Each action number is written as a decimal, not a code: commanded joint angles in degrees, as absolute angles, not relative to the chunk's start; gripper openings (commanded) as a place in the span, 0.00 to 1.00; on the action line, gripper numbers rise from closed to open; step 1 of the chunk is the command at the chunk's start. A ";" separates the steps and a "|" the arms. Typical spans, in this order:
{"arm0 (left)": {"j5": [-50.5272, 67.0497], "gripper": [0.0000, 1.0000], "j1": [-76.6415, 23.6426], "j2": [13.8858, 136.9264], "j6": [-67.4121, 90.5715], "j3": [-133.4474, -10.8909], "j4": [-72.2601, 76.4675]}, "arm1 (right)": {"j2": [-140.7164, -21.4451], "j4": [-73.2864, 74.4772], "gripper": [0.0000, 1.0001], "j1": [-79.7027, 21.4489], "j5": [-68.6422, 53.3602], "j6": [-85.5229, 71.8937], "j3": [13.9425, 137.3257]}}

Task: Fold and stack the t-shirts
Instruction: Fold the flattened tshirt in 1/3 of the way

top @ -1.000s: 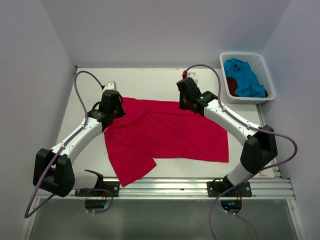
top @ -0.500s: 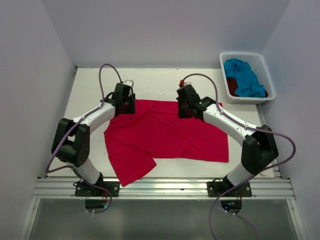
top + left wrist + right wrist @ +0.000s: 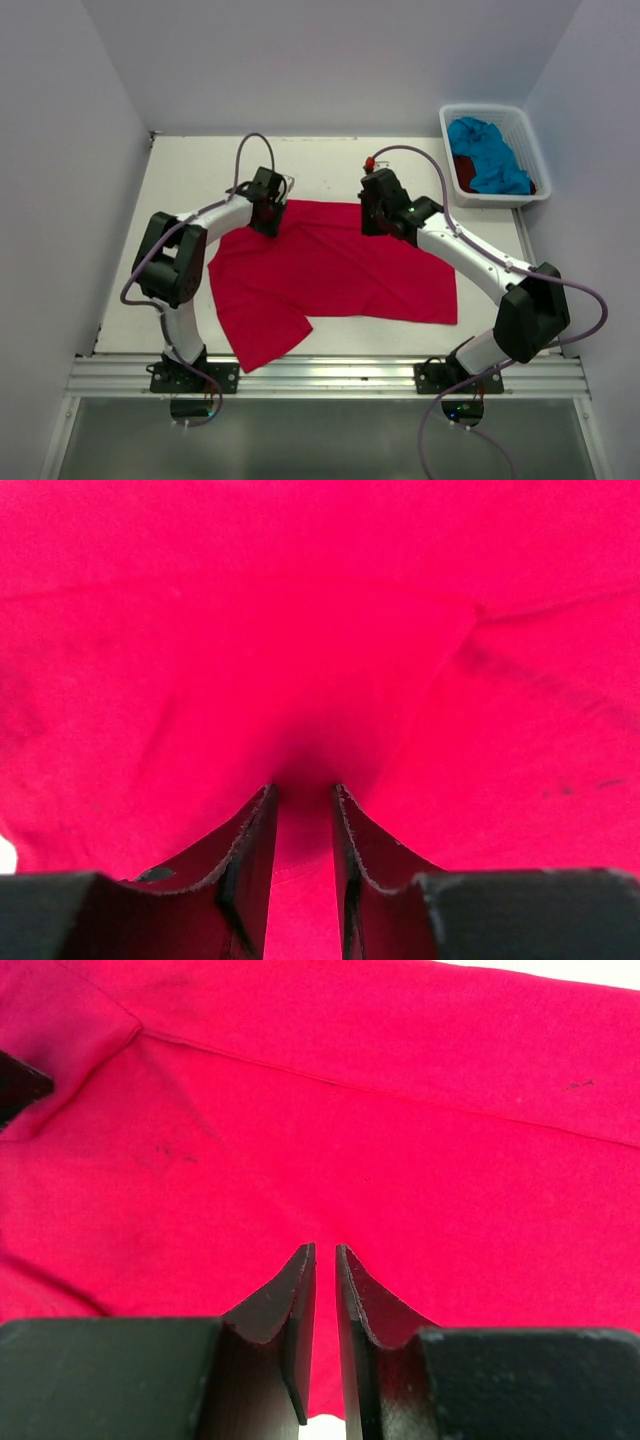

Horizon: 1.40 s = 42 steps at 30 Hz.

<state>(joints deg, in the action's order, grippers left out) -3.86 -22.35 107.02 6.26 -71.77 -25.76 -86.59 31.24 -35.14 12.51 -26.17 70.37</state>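
Left hand (image 3: 272,224) down on far left part of t-shirt (image 3: 335,268)

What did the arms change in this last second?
The left gripper came down and rightward onto the red-pink t-shirt; its jaws stand slightly apart on the cloth. The right gripper barely moved. That shirt, the basket and the turquoise t-shirt in it stayed put.
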 commanded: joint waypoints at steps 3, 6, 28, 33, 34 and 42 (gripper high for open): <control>-5.80 0.30 -23.37 108.72 2.37 -74.44 -29.71 | -83.85 31.46 0.18 -35.16 14.24 -24.43 70.05; -5.45 0.30 -24.08 108.81 2.11 -74.36 -30.06 | -83.67 31.38 0.18 -35.16 14.41 -24.52 69.87; -10.89 0.32 -27.86 108.19 2.37 -74.00 -32.34 | -83.67 31.73 0.18 -35.16 16.26 -25.05 69.08; -14.85 0.30 -27.86 109.24 2.72 -74.53 -32.08 | -83.67 31.64 0.18 -35.16 16.17 -25.05 68.82; -15.29 0.29 -27.86 109.51 2.90 -74.71 -32.08 | -83.67 31.64 0.18 -35.07 16.08 -25.22 68.73; -16.35 0.10 -27.86 110.92 3.34 -75.06 -31.47 | -83.85 31.64 0.17 -35.16 16.08 -25.14 68.64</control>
<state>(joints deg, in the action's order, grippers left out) -14.76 -27.90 110.61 3.49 -73.63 -31.59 -85.84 31.75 -35.14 14.68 -25.47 68.97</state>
